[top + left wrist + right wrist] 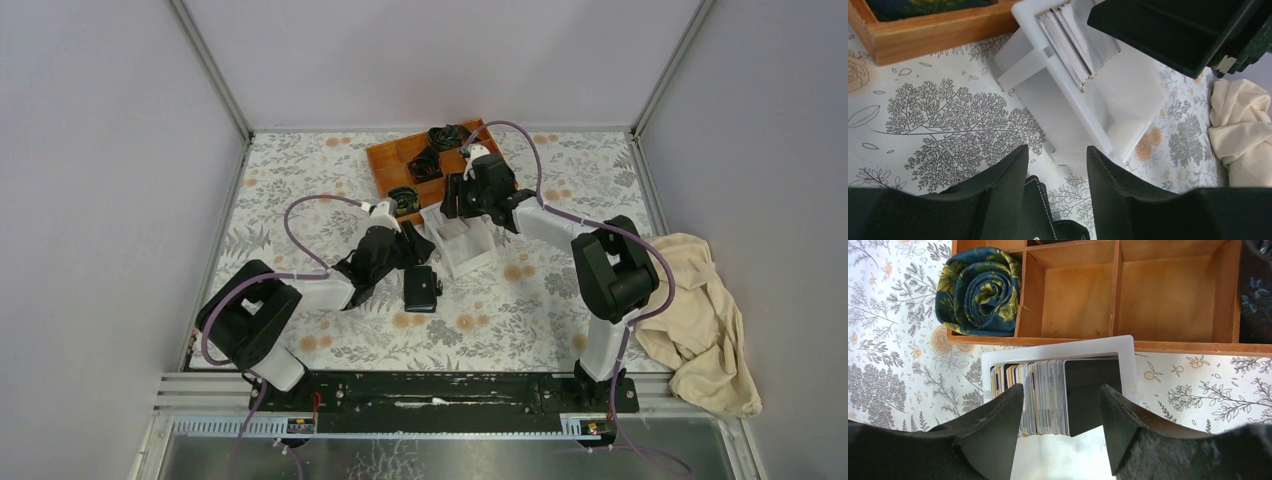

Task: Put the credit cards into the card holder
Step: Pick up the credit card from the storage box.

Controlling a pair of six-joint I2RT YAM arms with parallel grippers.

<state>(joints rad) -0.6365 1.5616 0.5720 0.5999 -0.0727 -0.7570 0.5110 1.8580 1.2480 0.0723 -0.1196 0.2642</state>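
The credit cards point(1043, 390) stand on edge as a stack in a white open-top box point(1058, 347), with a black card point(1093, 387) at the stack's right end. My right gripper point(1062, 390) is open just above the stack, its jaws straddling it, holding nothing. The cards also show in the left wrist view point(1068, 45). The black card holder point(422, 288) lies flat on the table in front of the box. My left gripper point(1058, 150) is open and empty, low over the table, with the holder's point(1040, 210) stitched edge beside its left finger.
An orange wooden compartment tray point(385, 160) with dark rolled fabrics point(980, 290) stands right behind the white box point(462, 250). A cream cloth point(700, 320) lies bunched at the right edge. The two grippers point(405, 245) point(462, 200) are close together around the box.
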